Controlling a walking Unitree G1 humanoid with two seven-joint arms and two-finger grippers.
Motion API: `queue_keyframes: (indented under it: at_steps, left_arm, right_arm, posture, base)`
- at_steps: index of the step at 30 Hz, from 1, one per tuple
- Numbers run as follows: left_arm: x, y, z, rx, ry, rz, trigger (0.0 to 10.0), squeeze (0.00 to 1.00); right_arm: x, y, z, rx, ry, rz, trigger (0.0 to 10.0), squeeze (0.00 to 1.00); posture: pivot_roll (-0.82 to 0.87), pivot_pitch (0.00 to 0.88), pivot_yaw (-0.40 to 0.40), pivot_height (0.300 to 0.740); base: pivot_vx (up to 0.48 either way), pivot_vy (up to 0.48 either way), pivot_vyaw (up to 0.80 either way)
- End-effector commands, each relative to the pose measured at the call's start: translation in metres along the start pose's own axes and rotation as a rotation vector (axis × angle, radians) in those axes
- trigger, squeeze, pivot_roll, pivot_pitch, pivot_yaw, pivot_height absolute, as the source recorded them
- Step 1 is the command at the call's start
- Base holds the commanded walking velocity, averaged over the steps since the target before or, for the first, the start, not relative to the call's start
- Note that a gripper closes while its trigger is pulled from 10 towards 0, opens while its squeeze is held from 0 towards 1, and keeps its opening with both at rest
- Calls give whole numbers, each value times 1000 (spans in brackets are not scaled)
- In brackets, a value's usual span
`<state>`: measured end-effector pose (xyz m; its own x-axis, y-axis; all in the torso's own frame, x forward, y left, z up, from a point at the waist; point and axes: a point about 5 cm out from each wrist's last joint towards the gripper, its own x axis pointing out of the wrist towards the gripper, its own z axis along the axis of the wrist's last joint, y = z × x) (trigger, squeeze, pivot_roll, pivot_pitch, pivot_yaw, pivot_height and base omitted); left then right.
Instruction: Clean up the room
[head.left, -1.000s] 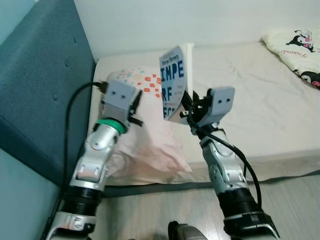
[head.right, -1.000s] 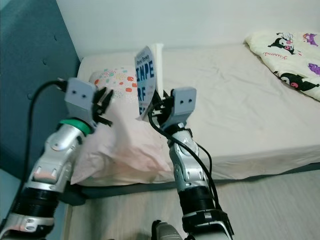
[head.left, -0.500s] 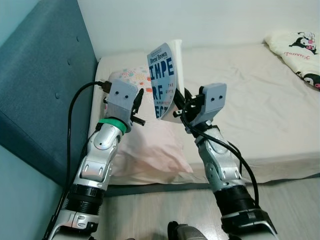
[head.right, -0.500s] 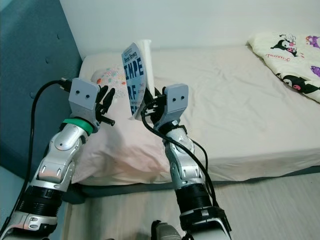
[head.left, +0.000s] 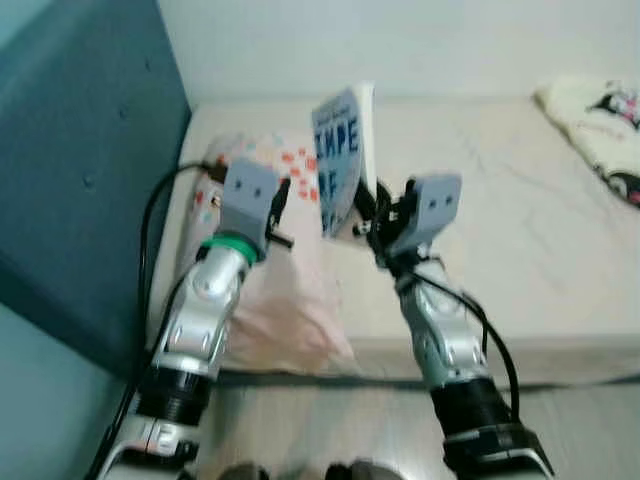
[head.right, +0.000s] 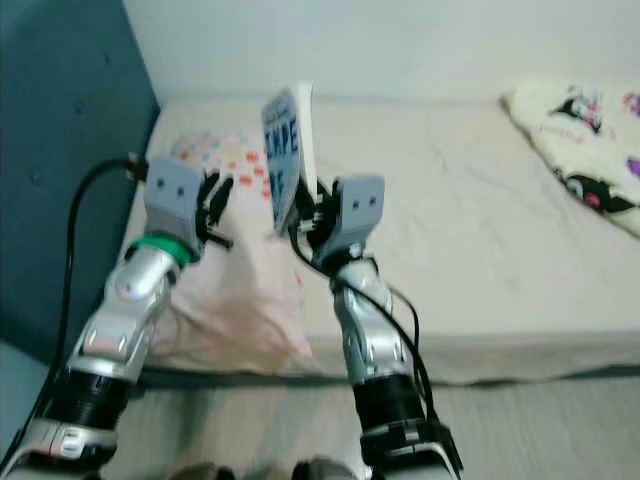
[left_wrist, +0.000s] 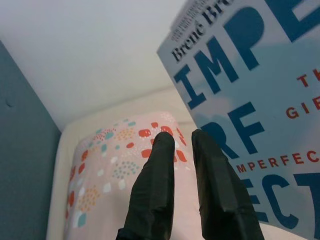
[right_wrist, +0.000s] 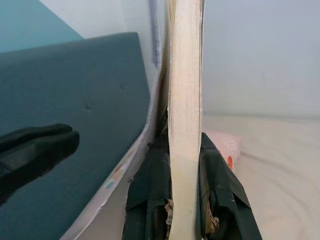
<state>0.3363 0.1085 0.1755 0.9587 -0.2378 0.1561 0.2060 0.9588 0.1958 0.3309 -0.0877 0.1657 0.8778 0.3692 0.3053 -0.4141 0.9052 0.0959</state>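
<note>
A blue-and-white paperback book stands upright over the bed, its lower edge clamped in my right gripper, which is shut on it. In the right wrist view the cream page edge rises between the two black fingers. My left gripper hovers just left of the book's cover, above the pillow, its fingers close together with nothing between them. The large blue cover letters show just beside the left fingertips.
A pink pillow with coloured dots lies at the head of the beige mattress. A dark teal padded headboard stands on the left. A cartoon-print blanket lies at the far right. Wooden floor runs below the bed's edge.
The whole picture has shifted and blurred, so the camera has moved. The book stays held upright in my right gripper, closer to the left gripper than a second ago.
</note>
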Motion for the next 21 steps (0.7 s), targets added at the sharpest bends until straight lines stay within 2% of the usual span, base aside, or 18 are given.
queue_keyframes:
  at_steps: [1, 12, 21]
  left_arm:
    - [-1, 2, -5, 3, 25, 14, 10000, 0]
    - [-1, 1, -8, 14, 43, 19, 10000, 0]
    - [-2, -2, -10, 8, 47, 5, 10000, 0]
  right_arm:
    - [2, 3, 6, -8, -33, 14, 10000, 0]
    - [-1, 5, 4, 8, -28, 9, 10000, 0]
    - [-3, 1, 2, -3, -12, -33, 10000, 0]
  posture:
    - [-38, 0, 57, 721]
    - [-39, 0, 64, 721]
    - [-43, 0, 67, 716]
  base:
    - [0, 0, 0]
    - [0, 0, 0]
    - [0, 0, 0]
